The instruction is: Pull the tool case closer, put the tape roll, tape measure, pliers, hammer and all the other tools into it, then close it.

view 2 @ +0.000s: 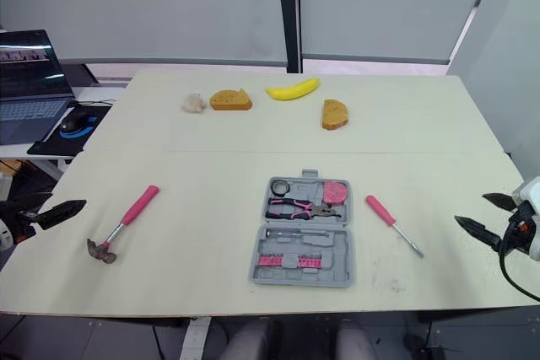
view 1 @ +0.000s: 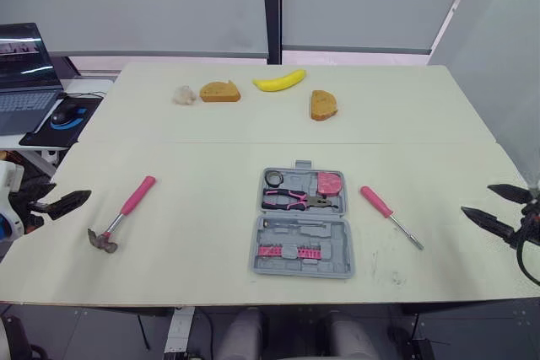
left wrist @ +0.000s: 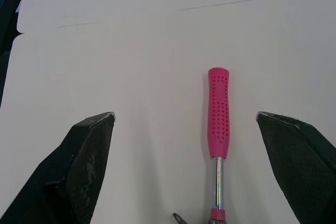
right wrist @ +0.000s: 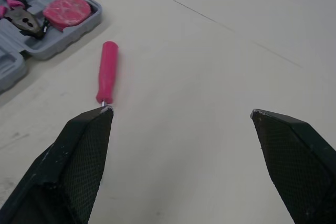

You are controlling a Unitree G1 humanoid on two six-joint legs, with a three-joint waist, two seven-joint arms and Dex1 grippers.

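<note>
The grey tool case (view 1: 302, 223) lies open in the middle of the table near the front edge. In it sit a tape roll (view 1: 274, 178), a pink tape measure (view 1: 329, 183), pink-handled pliers (view 1: 291, 201) and pink bits (view 1: 288, 250). A pink-handled hammer (view 1: 123, 213) lies to the case's left, a pink screwdriver (view 1: 390, 216) to its right. My left gripper (view 1: 57, 197) hovers open at the table's left edge, with the hammer's handle (left wrist: 218, 112) ahead between its fingers. My right gripper (view 1: 498, 208) is open at the right edge, facing the screwdriver (right wrist: 107, 72).
At the back of the table lie a banana (view 1: 279, 82), two pieces of bread (view 1: 220, 92) (view 1: 322, 104) and a small pale lump (view 1: 184, 94). A laptop (view 1: 25, 77) and a mouse (view 1: 66, 113) sit on a side desk at far left.
</note>
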